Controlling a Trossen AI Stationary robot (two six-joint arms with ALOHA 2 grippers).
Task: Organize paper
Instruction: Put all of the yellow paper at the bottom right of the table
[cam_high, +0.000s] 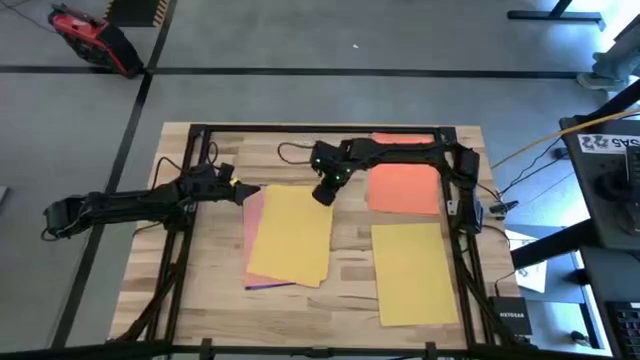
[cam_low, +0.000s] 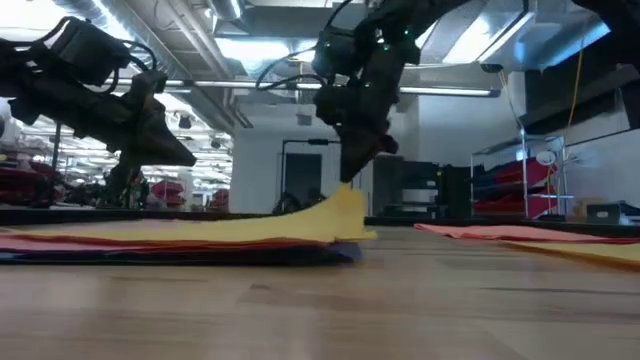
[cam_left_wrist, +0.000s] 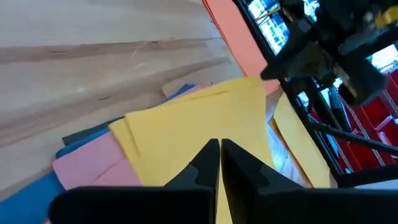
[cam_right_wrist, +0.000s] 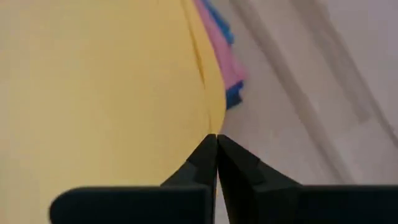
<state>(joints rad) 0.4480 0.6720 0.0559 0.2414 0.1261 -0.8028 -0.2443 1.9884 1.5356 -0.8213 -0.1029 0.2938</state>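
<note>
At table centre, my right gripper (cam_high: 323, 194) pinches far corner of top yellow sheet (cam_high: 290, 235), lifted off the paper stack (cam_low: 180, 245) w/ pink, blue, dark sheets under. Left gripper (cam_high: 240, 188) hovers beside stack's far-left corner, fingers (cam_left_wrist: 205, 165) pressed together, holding nothing. Orange sheet (cam_high: 403, 186) & second yellow sheet (cam_high: 415, 272) lie apart on my right.

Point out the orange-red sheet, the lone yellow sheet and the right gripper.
orange-red sheet (cam_high: 403, 188), high view, its middle.
lone yellow sheet (cam_high: 415, 272), high view, its middle.
right gripper (cam_high: 324, 196), high view, between fingertips on the stack's lifted yellow corner.
</note>
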